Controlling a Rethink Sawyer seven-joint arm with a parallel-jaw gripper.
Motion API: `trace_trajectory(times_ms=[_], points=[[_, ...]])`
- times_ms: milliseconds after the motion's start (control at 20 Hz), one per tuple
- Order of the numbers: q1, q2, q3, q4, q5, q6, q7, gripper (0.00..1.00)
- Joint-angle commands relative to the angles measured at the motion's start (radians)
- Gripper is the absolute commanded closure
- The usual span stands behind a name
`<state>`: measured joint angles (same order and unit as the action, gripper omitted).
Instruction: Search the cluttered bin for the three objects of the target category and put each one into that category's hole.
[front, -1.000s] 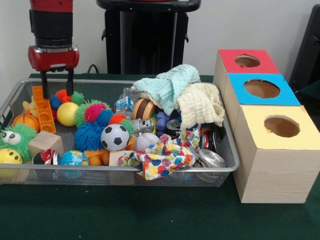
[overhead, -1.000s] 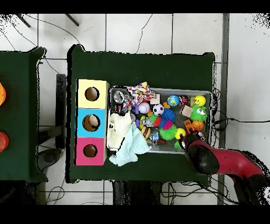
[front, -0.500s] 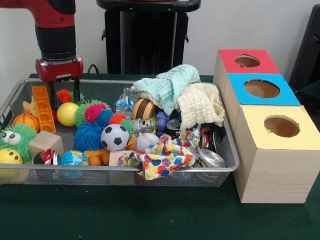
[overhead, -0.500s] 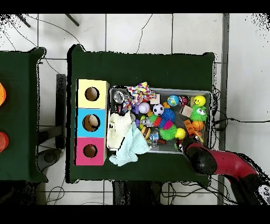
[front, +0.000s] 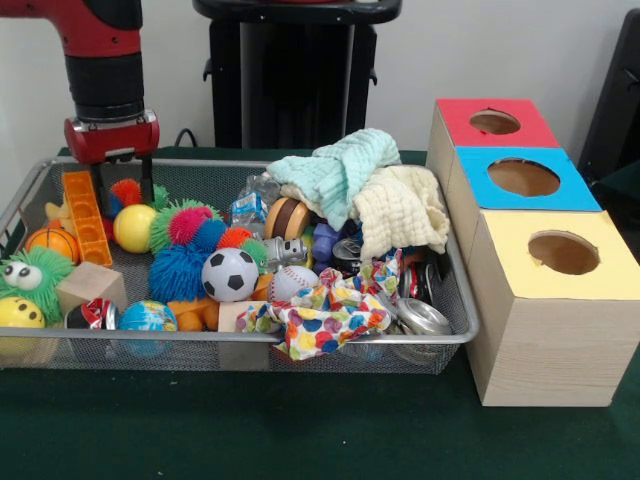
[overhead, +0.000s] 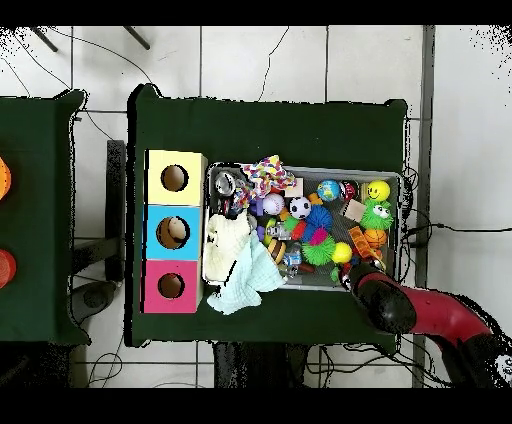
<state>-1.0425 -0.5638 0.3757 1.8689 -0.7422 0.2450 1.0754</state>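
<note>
The wire mesh bin (front: 250, 340) is full of toys; it also shows in the overhead view (overhead: 300, 170). My gripper (front: 123, 185) hangs open and empty over the bin's back left corner. Its fingers straddle a small orange-red spiky ball (front: 125, 190). An orange plush toy (front: 188, 314) lies mostly hidden under a blue spiky ball (front: 180, 270) near the front rim. A pale tan soft toy (front: 58, 212) peeks out behind the orange block (front: 87, 215) at the left wall. In the overhead view my arm (overhead: 400, 305) covers the gripper.
A red box (front: 495, 122), a blue box (front: 525, 178) and a yellow box (front: 560, 250), each with a round hole, stand right of the bin. Something pale shows inside the blue box's hole (overhead: 172, 232). Cloths (front: 345, 165) are heaped at the bin's back right. A green fuzzy ball (front: 35, 275) sits at the front left.
My gripper has come down from above the bin's back left rim to among the toys there, shifting slightly sideways. It stays open and nothing in the bin has moved.
</note>
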Motion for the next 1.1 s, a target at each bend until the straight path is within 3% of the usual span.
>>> trace_trajectory(times_ms=[50,300,1100], points=[[-0.005,-0.001,0.042,-0.077,0.041,0.030,0.098,0.00],[-0.003,-0.047,0.050,-0.055,0.064,0.059,0.090,0.00],[0.005,-0.019,0.061,-0.082,0.073,0.068,0.057,0.00]])
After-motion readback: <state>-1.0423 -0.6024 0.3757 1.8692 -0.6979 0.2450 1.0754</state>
